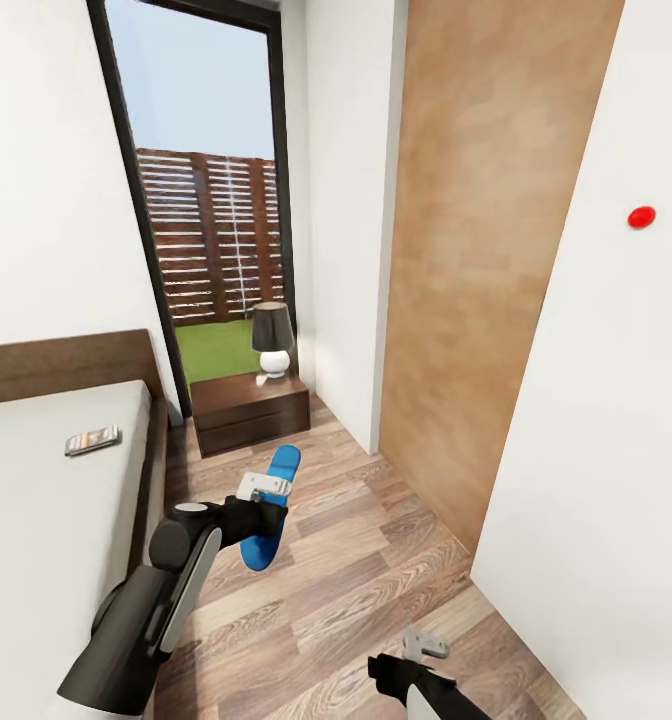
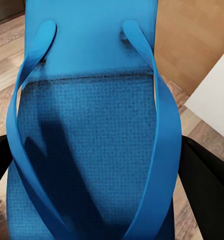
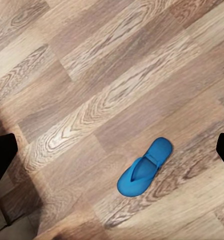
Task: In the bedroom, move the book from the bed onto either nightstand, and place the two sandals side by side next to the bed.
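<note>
From the head camera I see a narrow strip of wood-plank floor running up the middle of the frame, white walls on either side and a tall wooden panel at right centre. A small red dot sits on the white wall at upper right. In the upper left, a black-framed window shows a slatted fence and grass.

The bed fills the lower left — dark frame, pale grey mattress — and the book lies flat on the mattress near its right edge. Past the foot of the headboard, at centre, a dark nightstand carries a lamp with a dark shade.

My left gripper is below centre, clamped on one blue sandal, held clear of the floor with its length running toward the nightstand. In the left wrist view, that sandal's straps and textured sole sit between the dark fingers.

The right gripper shows at the bottom edge; its fingers are spread wide at the right wrist view's edges, holding nothing. That view looks down on bare planks with the second sandal lying flat, strap side up.
</note>
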### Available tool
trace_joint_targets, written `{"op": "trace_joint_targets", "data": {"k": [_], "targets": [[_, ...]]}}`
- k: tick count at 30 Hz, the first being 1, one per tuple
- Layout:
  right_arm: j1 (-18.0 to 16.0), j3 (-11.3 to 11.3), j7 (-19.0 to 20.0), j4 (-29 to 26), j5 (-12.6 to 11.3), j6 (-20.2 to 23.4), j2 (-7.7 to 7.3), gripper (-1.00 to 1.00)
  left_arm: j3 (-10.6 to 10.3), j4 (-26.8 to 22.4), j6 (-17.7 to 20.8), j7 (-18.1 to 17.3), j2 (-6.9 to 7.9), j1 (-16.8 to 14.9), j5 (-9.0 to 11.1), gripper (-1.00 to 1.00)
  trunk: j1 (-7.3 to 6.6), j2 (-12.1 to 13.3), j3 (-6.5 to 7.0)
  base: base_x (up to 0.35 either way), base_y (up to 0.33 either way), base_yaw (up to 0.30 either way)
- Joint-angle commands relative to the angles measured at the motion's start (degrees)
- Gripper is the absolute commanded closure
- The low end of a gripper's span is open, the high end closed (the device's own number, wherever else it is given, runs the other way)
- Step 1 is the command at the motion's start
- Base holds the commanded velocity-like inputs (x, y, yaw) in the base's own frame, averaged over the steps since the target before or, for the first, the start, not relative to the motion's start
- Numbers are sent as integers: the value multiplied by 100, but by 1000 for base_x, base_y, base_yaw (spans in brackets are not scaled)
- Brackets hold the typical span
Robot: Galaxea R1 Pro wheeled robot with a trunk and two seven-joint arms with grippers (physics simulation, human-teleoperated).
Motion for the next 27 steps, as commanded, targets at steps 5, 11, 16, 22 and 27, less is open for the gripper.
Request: {"op": "trace_joint_targets", "data": {"k": [5,11,16,22,27], "targets": [[0,48,-44,65,-39,26,-2,-100,3,2,23,23,-6,-4,35,100,110,-206,-97,0,0,0],[1,48,-37,120,-36,22,-5,-100,3,4,20,21,-8,-4,34,100,242,-446,-204,0,0,0],[1,53,-28,131,-36,24,2,-100,3,4,20,21,-5,-4,33,100,352,-647,-294,0,0,0],[1,56,-6,135,-35,24,8,-100,3,4,20,25,-3,-4,33,100,484,-888,-402,0,0,0],[1,57,-2,136,-35,22,13,-100,3,4,14,32,-4,-4,28,100,594,-1088,-492,0,0,0]]}}
